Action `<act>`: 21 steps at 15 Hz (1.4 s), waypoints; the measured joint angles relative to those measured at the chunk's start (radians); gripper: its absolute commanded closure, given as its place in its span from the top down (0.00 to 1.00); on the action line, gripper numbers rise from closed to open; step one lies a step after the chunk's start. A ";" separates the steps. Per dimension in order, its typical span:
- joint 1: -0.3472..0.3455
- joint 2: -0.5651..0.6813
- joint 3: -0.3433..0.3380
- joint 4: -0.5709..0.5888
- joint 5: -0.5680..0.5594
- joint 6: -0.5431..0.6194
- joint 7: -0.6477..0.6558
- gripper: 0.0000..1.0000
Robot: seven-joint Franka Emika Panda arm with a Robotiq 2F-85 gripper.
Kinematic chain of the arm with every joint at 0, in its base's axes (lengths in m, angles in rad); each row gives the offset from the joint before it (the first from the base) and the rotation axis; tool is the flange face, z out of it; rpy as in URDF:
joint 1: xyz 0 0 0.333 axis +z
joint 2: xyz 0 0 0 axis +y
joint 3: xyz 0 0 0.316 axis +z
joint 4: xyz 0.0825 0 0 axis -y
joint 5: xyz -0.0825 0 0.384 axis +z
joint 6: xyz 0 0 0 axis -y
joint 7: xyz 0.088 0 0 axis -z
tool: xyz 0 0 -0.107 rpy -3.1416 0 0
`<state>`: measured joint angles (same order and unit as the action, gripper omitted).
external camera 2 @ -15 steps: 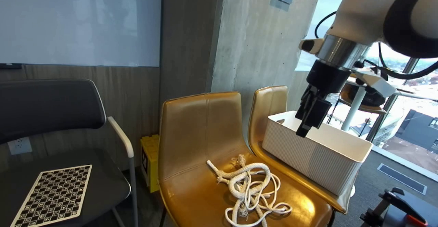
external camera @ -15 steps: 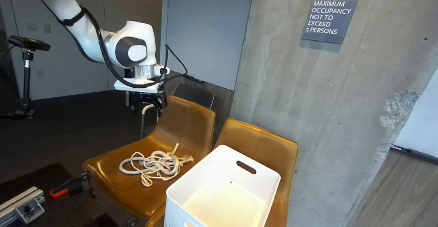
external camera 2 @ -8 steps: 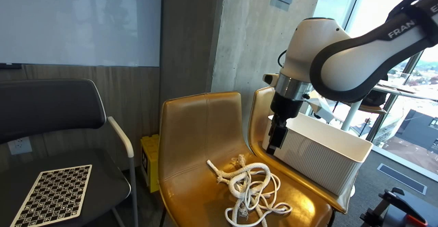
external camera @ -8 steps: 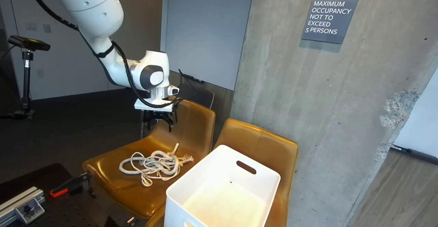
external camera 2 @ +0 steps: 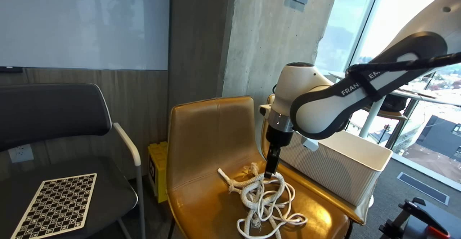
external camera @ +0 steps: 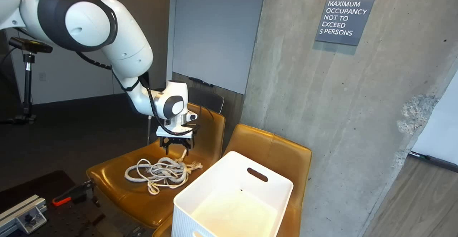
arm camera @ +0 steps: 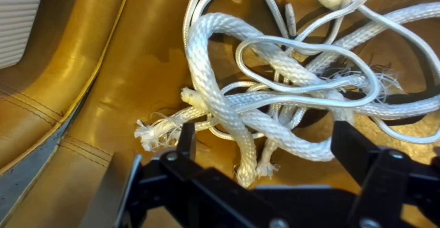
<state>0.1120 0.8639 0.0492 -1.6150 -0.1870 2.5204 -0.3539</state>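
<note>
Two black fingers (external camera: 166,150) in an exterior view, standing apart and pointing down, just by the rear edge of a tangled heap of white rope (external camera: 171,171). Beneath the heap, the seat of a tan chair (external camera: 118,185). Close beside, on a second tan chair (external camera: 275,147), a white bin (external camera: 275,192) with handle slots. At a dark tabletop (external camera: 71,219), a black and red clamp (external camera: 73,193), near a silver metal bar (external camera: 21,209).

In an exterior view, below a black-and-white arm (external camera 2: 320,114), the same fingers in front of the rope along the line of sight; cannot tell of any touch. To one side, a dark chair (external camera 2: 54,113) with a checkered board (external camera 2: 56,204) flat on the seat; behind, seen between that chair and the tan one, a yellow box (external camera 2: 158,170).

In the wrist view, fingers wide apart, with thick and thin loops of the rope showing beyond and partly between the tips. Near one tip, a frayed rope end (arm camera: 156,135). At an upper corner, the ribbed side of the bin.
</note>
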 measured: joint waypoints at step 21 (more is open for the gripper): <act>-0.010 0.347 -0.021 0.354 -0.031 -0.107 -0.041 0.27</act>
<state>0.1025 1.2107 0.0287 -1.2609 -0.2178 2.4133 -0.3945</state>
